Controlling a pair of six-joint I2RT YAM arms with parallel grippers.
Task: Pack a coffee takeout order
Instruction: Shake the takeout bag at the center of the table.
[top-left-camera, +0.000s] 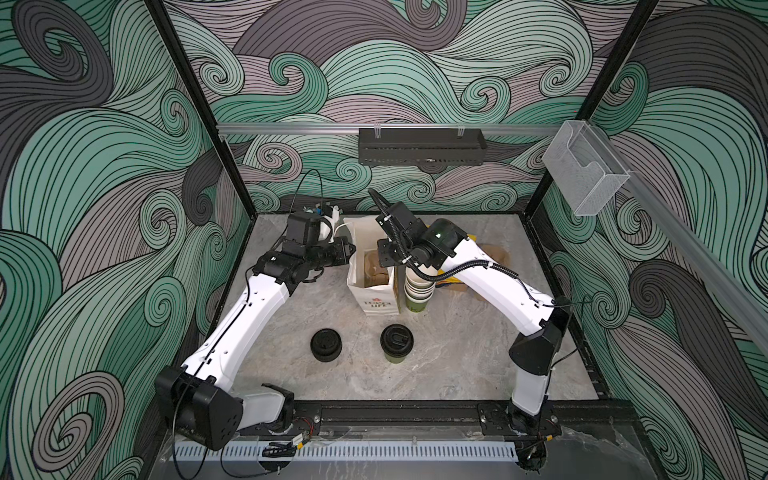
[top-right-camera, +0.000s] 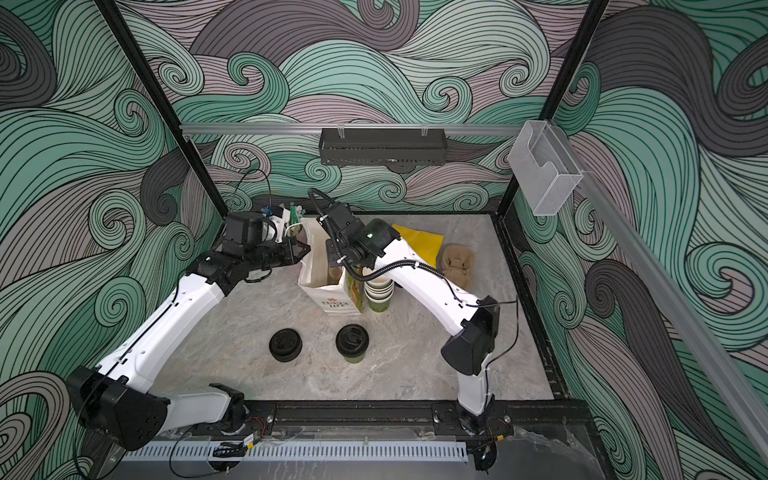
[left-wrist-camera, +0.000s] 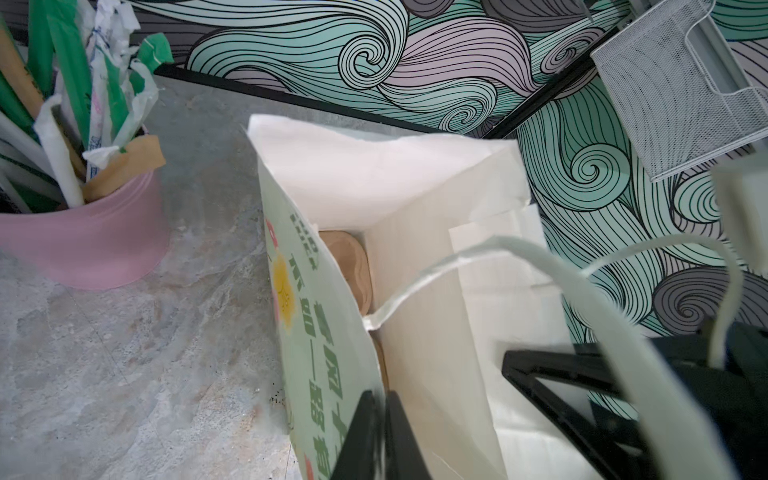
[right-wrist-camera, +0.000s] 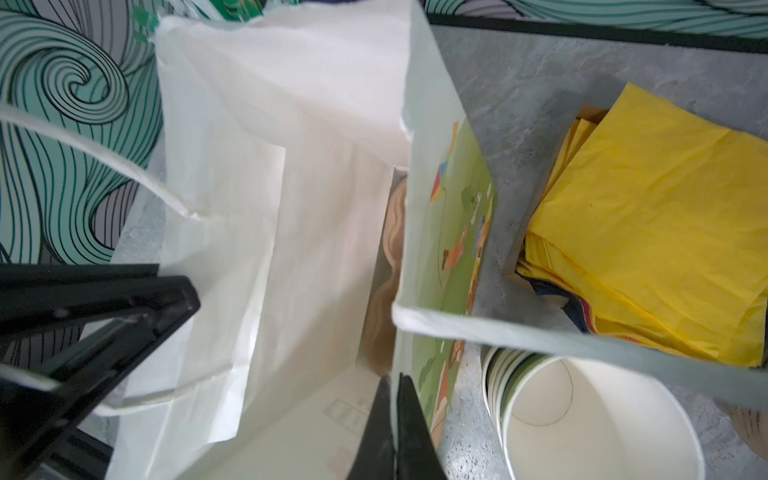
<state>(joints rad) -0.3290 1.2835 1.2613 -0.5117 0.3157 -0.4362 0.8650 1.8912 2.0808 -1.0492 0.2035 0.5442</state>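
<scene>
While left hand (left-wrist-camera: 380, 401) and right hand (right-wrist-camera: 392, 384) each pinch the paper bag (top-left-camera: 376, 297), tan carrier (left-wrist-camera: 345, 262) inside, lidded cup (top-left-camera: 396, 343) outside

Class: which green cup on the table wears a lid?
The lone green cup nearer the arm bases, capped in black; the others sit lidless in a stack beside the paper bag.

Robot lab cell: swirl-print walls (top-left-camera: 415, 62), stone-look tabletop (top-left-camera: 457, 365), 2 arms (top-left-camera: 245, 316) bolted to front rail (top-left-camera: 395, 413).

Yellow sheet (right-wrist-camera: 665, 208); seemingly tan carrier (left-wrist-camera: 345, 266).
</scene>
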